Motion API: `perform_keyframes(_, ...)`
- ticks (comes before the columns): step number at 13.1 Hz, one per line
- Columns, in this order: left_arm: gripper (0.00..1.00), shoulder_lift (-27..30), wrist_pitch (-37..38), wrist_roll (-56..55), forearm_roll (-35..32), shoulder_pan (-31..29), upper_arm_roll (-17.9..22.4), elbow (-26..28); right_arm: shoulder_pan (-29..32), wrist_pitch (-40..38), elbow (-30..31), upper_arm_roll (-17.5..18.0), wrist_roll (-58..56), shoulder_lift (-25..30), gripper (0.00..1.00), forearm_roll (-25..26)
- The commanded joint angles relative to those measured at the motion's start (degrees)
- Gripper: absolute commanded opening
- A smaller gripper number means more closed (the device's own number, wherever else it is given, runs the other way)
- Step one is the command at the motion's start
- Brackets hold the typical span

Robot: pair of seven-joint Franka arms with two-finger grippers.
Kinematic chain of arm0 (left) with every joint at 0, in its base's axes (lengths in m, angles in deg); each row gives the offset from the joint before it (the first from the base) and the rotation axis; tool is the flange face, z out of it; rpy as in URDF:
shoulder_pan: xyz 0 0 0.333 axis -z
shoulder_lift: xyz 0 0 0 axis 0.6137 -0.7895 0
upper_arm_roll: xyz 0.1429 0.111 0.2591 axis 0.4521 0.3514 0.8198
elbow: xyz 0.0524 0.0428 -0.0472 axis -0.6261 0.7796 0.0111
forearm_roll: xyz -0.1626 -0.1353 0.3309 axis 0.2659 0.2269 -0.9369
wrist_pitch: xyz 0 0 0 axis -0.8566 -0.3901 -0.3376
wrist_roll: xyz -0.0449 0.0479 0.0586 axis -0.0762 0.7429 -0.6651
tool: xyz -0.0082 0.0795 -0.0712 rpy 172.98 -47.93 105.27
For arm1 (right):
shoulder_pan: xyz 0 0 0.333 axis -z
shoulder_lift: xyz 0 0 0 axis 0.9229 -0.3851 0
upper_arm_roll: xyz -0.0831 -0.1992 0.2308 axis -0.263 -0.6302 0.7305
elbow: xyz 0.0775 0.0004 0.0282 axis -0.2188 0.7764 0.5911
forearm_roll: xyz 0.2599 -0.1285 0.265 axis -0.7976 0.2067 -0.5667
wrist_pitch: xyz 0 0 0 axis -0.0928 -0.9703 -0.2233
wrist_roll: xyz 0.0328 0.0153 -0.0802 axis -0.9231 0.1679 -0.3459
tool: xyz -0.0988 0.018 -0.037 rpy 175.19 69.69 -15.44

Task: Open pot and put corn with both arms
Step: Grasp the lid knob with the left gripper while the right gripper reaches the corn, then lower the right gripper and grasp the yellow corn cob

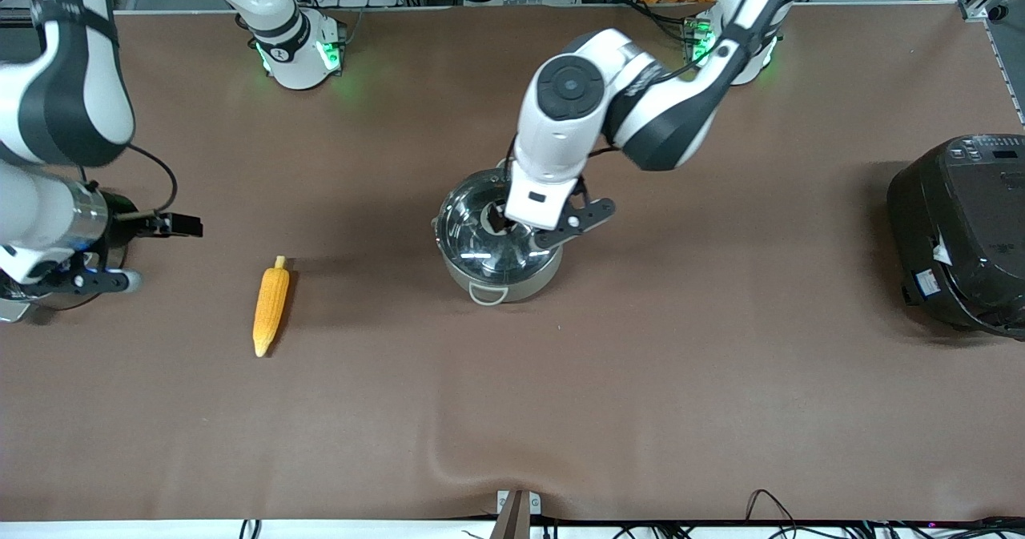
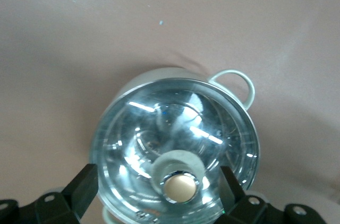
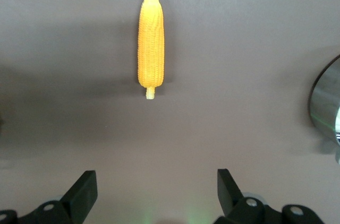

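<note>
The steel pot (image 1: 516, 281) stands mid-table with its glass lid (image 1: 471, 235) on. My left gripper (image 1: 512, 225) is open well above the lid. In the left wrist view its fingers (image 2: 81, 188) stand wide on either side of the copper-coloured knob (image 2: 179, 187), apart from it, with the gripper (image 2: 156, 177) centred near the knob. The corn (image 1: 271, 308) lies on the table toward the right arm's end, stub pointing away from the front camera. My right gripper (image 1: 84, 281) is open and empty over bare table beside the corn (image 3: 151, 38). Its fingers (image 3: 85, 188) are well short of the stub.
A big black rice cooker (image 1: 961, 235) stands at the left arm's end of the table. A steel vessel (image 1: 16, 308) sits at the right arm's end under the right hand; its rim shows in the right wrist view (image 3: 325, 108). The brown cloth has a wrinkle (image 1: 480, 475) near the front edge.
</note>
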Motion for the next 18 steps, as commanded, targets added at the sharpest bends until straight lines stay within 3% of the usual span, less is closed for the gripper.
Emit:
perform_keyframes(1, 1.0, -3.09, -1.56, -1.8, -0.82, 5.54, 4.96, -2.47, 2.08, -1.19, -2.42, 0.41, -0.48, -4.34, 1.0, 0.79)
perform_keyframes(5, 1.0, -4.41, -2.79, -1.8, -0.82, 8.81, 6.83, -2.3, 4.02, -1.1, -2.33, 0.41, -0.56, -9.18, 1.0, 0.97)
perform_keyframes(9, 1.0, -5.55, -2.36, -1.89, -1.0, 10.04, 6.74, -1.6, 1.21, -0.49, -2.59, 0.5, -0.39, -10.85, 1.0, 0.53)
perform_keyframes(14, 0.92, -6.35, -2.27, -1.89, -1.09, 10.04, 6.74, -1.59, 0.08, 7.23, -4.53, 0.68, -0.3, -14.8, 1.0, -4.12)
perform_keyframes(18, 0.82, -6.44, -2.27, -2.41, -1.0, 10.48, 6.65, -1.5, -0.2, 18.58, -2.25, 0.68, -0.39, -18.58, 1.0, -4.13)
